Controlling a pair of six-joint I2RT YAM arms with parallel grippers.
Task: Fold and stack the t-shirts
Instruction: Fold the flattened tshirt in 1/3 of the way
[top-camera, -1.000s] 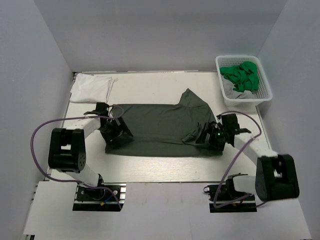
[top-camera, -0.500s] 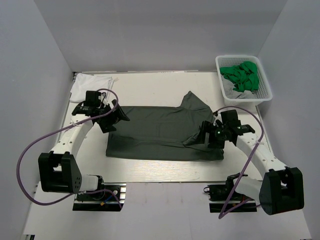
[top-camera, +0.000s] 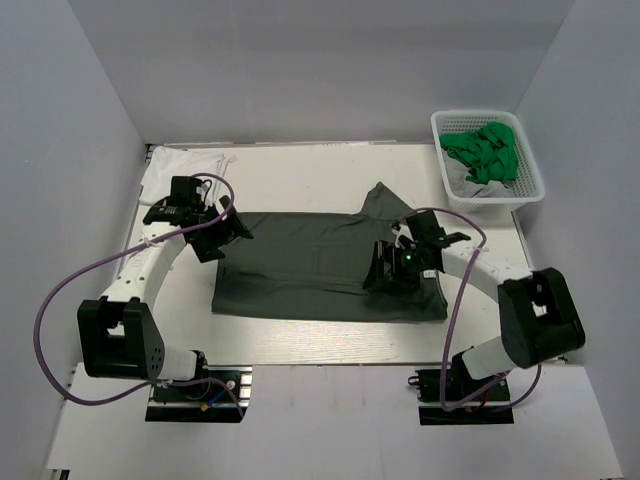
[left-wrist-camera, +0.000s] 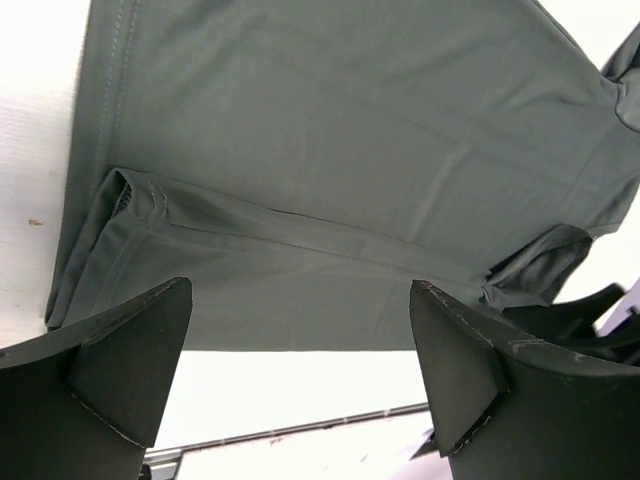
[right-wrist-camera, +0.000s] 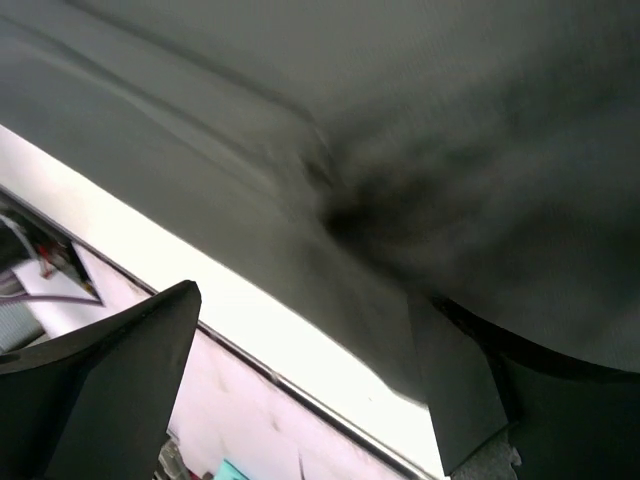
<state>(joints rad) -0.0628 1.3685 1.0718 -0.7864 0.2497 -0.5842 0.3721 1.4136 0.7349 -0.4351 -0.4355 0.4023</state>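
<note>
The dark olive-grey t-shirt lies spread flat in the middle of the table, with one sleeve sticking up at its far right. The white t-shirt lies folded at the back left corner. My left gripper hovers over the dark shirt's far left corner; in the left wrist view it is open and empty above the shirt. My right gripper is over the right part of the dark shirt. In the right wrist view it is open, with blurred dark cloth close above its fingers.
A white basket holding green cloth stands at the back right. Grey walls close in the table on the left, right and back. The table's front edge runs just ahead of both arm bases.
Both grippers stayed open. My left gripper moved back to the shirt's far left corner. My right gripper moved left and inward over the shirt.
</note>
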